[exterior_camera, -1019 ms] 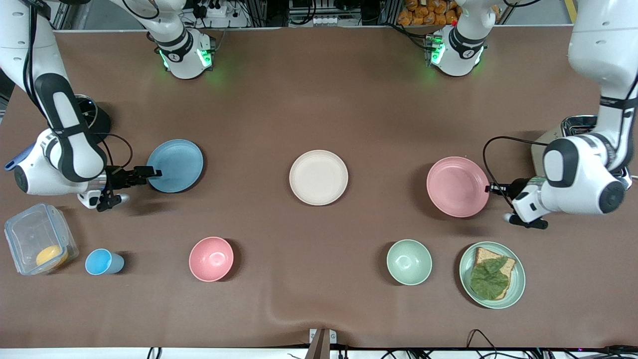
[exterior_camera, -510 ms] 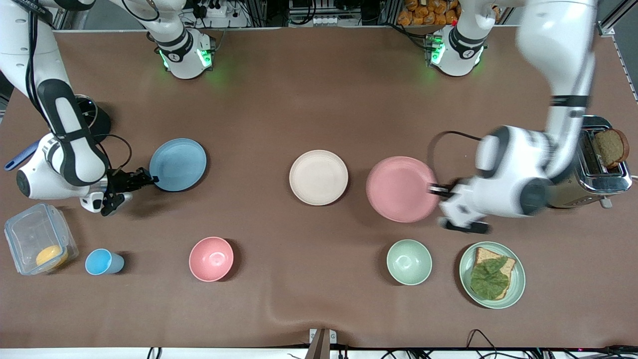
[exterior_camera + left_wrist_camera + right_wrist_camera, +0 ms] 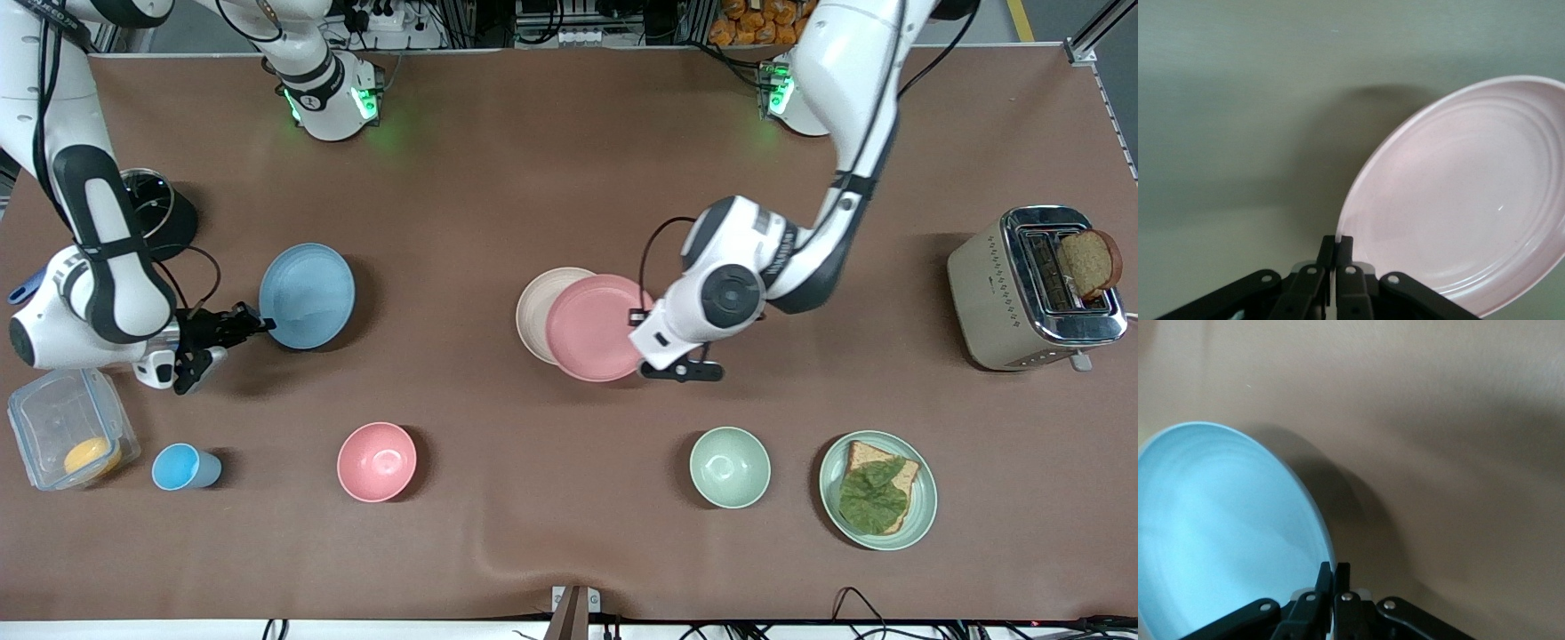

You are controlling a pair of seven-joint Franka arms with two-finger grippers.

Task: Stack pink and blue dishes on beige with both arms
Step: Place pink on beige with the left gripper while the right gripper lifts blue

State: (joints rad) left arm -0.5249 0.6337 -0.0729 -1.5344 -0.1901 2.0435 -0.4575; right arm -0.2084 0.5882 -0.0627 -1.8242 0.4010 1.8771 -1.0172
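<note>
Brown mat covers the whole table, robot bases at the top edge.

Left gripper is clamped on the rim of the pink plate, which hangs in the air over the beige plate, overlapping most of it but offset toward the left arm's end. Left wrist view shows the fingers pinched thin on the rim edge, plate tilted.

Right gripper is clamped on the rim of the blue plate, lifted and tilted over the mat toward the right arm's end, well apart from the beige plate. Right wrist view shows the same edge pinch, with a shadow under the plate.

Risks, as judged from this:
- Pink is not centred over beige. Release here and it likely lands skewed, one rim hanging off, so blue would then seat badly on top.
- Single-edge pinch on a tilted flat plate means the weight levers on the fingers; a fast move or stop could let it rotate or slip out.
- Dropping tilted: the low edge hits beige first and may shove it across the mat.
- Both arms converge on one stack spot. If right comes in before left clears, collision is likely.
- Clutter nearer the front camera: pink bowl, green bowl, toast plate. Low risk unless a plate slides.
</note>
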